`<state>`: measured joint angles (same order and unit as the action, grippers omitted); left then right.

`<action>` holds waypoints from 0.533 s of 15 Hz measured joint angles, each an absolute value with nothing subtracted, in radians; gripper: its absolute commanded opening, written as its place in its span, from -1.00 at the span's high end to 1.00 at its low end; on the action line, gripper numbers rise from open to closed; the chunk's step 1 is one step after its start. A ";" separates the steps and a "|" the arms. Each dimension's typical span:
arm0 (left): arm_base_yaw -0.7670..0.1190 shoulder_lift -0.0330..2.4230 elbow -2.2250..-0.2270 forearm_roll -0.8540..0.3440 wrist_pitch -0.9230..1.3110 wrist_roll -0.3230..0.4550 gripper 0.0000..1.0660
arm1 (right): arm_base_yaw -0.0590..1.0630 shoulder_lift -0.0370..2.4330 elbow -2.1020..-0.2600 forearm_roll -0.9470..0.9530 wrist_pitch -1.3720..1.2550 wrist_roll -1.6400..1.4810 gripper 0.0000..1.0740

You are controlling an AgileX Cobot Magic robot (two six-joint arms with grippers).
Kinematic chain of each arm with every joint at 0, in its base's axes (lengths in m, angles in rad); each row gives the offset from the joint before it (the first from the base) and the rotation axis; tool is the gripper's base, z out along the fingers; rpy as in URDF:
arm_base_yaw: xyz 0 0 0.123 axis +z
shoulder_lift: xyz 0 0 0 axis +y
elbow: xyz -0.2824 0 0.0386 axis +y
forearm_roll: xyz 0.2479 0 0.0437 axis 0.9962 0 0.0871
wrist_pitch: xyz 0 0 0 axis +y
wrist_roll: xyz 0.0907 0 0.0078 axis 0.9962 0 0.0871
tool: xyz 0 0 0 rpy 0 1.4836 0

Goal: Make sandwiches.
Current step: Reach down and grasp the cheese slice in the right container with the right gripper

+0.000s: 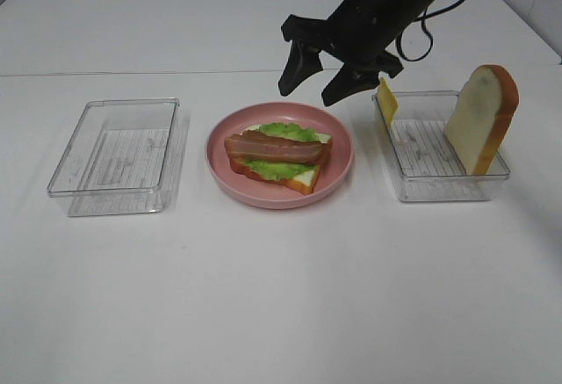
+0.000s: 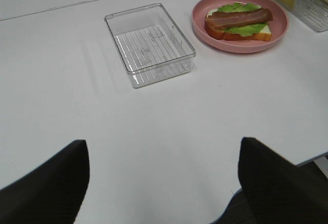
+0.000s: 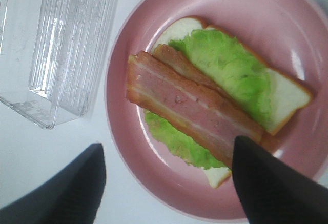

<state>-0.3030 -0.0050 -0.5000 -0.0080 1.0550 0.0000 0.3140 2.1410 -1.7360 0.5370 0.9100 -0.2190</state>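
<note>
The half-built sandwich is seen on the pink plate at the centre, with bacon uppermost. The right gripper is held spread and empty above the plate's far side, and the left gripper is spread too. The bacon could be dislodged if the stack is brushed when the cheese slice, at the right, is fetched.

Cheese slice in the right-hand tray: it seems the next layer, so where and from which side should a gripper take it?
Probably pinch its upper edge from above, jaws across the flat faces: the cheese slice stands on edge against an end wall of the clear tray, with only its top clear of the rim.
</note>
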 measured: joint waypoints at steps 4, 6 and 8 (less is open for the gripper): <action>-0.303 -0.005 -0.500 -0.008 1.055 0.000 -0.44 | 0.314 2.075 -1.756 0.306 0.942 -0.089 -0.26; -0.303 -0.005 -0.500 -0.008 1.055 0.000 -0.44 | 0.314 2.074 -1.812 0.155 0.994 -0.008 -0.26; -0.303 -0.005 -0.500 -0.008 1.055 0.000 -0.44 | 0.314 2.074 -1.857 0.056 1.020 0.047 -0.26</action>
